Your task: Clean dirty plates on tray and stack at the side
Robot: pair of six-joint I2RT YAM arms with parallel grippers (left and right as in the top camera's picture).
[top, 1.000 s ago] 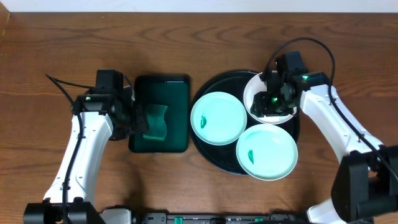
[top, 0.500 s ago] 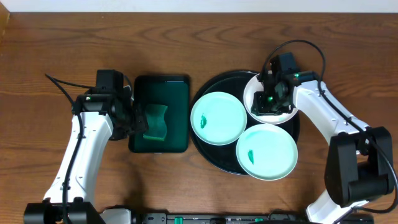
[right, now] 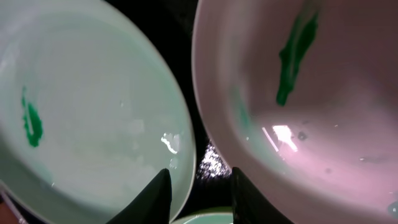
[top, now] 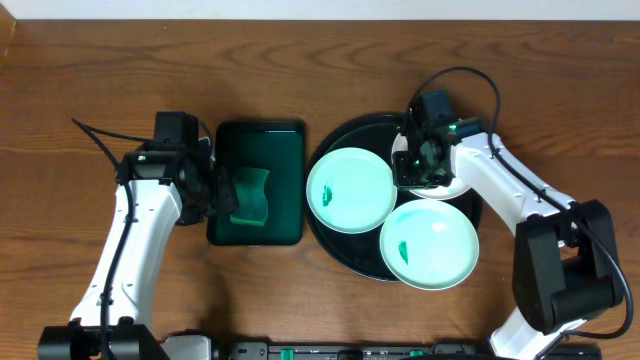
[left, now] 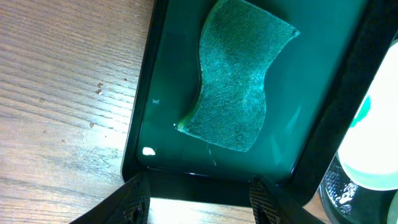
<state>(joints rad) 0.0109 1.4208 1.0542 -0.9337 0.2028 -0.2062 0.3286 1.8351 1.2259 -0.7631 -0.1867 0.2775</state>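
The right arm, reaching in from the side, hides most of the rear plate [right: 323, 124] on the black tray [top: 335, 245]. The right gripper [right: 199, 196] is narrowly parted at that plate's rim; whether it grips is unclear. The left plate [top: 351, 190] and front plate [top: 430, 244] share the tray. The left gripper [left: 200, 202] hovers wide and empty beside the sponge [left: 239, 93].

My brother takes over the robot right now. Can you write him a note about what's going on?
Left claw: open, empty, over the rectangular dark green tray holding the green sponge.
Right claw: fingers slightly apart, gripping nothing visible, low at the rim of the round white plate.
Plates: that one and two round pale mint plates all sit on the large round black tray.
Done: nothing; all three show green smears.
To do: wipe each, stack beside the tray.
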